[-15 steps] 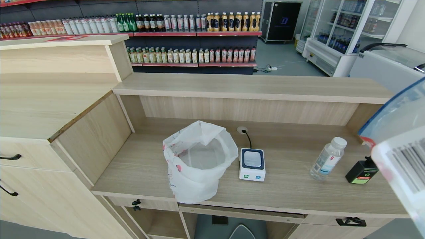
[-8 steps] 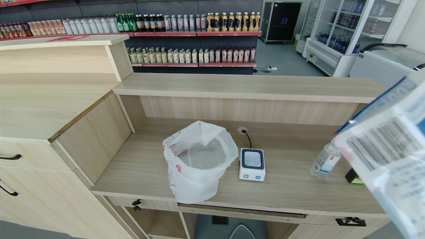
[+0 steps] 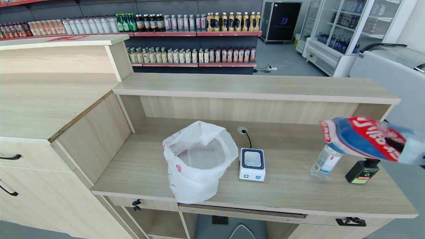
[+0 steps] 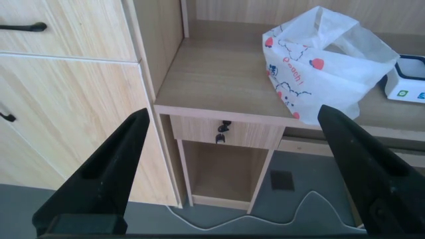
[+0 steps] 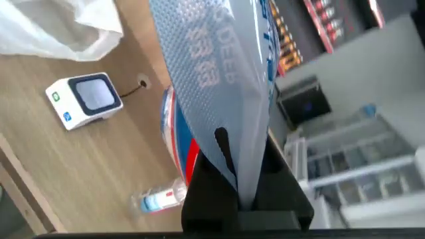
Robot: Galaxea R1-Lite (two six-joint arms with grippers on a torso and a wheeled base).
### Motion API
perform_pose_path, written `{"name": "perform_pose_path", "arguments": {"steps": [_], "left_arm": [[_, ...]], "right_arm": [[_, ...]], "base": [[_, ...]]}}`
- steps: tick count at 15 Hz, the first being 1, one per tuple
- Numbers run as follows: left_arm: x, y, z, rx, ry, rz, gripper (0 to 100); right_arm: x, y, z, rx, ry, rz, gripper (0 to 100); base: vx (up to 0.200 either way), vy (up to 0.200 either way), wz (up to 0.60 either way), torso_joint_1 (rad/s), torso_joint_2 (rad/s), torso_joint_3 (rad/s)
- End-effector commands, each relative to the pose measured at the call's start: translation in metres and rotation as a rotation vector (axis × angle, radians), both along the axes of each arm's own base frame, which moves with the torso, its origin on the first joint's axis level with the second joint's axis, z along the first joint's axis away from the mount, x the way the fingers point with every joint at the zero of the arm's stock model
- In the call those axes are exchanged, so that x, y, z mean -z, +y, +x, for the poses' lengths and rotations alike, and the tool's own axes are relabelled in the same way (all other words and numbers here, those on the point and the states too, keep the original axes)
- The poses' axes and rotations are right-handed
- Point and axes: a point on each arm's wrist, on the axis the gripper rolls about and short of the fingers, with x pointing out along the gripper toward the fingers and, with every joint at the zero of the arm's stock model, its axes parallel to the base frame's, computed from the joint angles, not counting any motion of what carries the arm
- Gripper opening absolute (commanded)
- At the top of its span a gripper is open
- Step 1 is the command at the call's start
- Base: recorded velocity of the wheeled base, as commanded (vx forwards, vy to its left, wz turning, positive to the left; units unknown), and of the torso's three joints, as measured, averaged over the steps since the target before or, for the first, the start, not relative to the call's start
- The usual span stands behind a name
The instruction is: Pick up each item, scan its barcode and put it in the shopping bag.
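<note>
The right end effector [image 5: 229, 159] grips a red, blue and white plastic snack packet [image 3: 365, 141] above the wooden worktop's [image 3: 292, 192] right end, hiding the clear plastic water bottle's [image 3: 323, 164] cap; a black pump bottle [image 3: 361, 171] stands just right of it. A white square scanner [image 3: 252, 163] sits between that bottle and the open white plastic shopping bag [image 3: 196, 159]. The left end effector [image 4: 232, 166] hangs wide and empty off the near left corner.

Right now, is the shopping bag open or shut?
Open. The bag stands on the counter with its mouth spread wide, nothing visible inside.
</note>
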Motion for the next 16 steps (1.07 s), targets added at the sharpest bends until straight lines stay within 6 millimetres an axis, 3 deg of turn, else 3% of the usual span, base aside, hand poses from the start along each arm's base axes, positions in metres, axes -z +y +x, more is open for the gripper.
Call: {"name": "perform_pose_path", "arguments": {"steps": [1, 4, 8, 12, 16], "left_arm": [[0.000, 0.000, 0.000, 0.000, -0.002, 0.000, 100], [0.000, 0.000, 0.000, 0.000, 0.000, 0.000, 100], [0.000, 0.000, 0.000, 0.000, 0.000, 0.000, 100], [0.000, 0.000, 0.000, 0.000, 0.000, 0.000, 100], [0.000, 0.000, 0.000, 0.000, 0.000, 0.000, 100]], "right_arm": [[-0.020, 0.001, 0.014, 0.186, 0.051, 0.228, 0], [-0.023, 0.005, 0.041, 0.376, 0.192, 0.590, 0], [-0.007, 0.012, 0.060, 0.376, 0.381, 0.851, 0], [0.005, 0.009, 0.074, 0.418, 0.449, 0.891, 0], [0.013, 0.000, 0.072, 0.483, 0.440, 0.885, 0]], "base": [[0.000, 0.000, 0.00, 0.000, 0.00, 0.000], [0.000, 0.000, 0.00, 0.000, 0.00, 0.000], [0.000, 0.000, 0.00, 0.000, 0.00, 0.000], [0.000, 0.000, 0.00, 0.000, 0.00, 0.000], [0.000, 0.000, 0.00, 0.000, 0.00, 0.000]]}}
